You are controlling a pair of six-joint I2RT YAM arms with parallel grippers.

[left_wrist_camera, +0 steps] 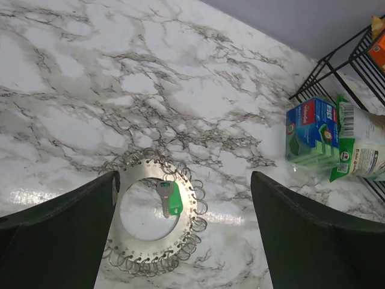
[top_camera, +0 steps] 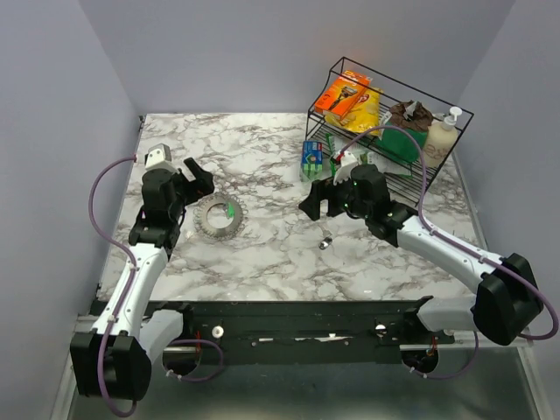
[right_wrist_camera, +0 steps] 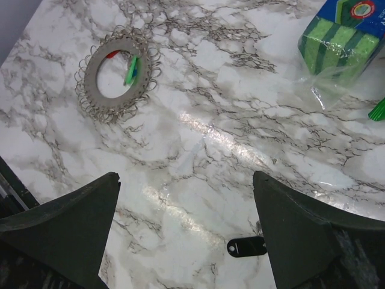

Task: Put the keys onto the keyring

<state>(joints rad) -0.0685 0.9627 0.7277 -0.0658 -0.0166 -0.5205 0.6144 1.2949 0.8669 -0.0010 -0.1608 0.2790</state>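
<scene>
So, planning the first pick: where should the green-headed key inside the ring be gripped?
The green-headed key lies flat over the flat silver ring's opening, near the open left tool; so probably pinch its head across the side edges from straight above.

table (top_camera: 262, 254) open around keyring (top_camera: 204, 226) | wire rack (top_camera: 398, 166) blocks far right

The left arm (top_camera: 144, 271) rises steeply from its base; the right arm (top_camera: 442, 249) stretches inward, low. The left gripper (top_camera: 199, 178) and right gripper (top_camera: 321, 201) both tilt only slightly downward, jaws spread wide, empty.
</scene>
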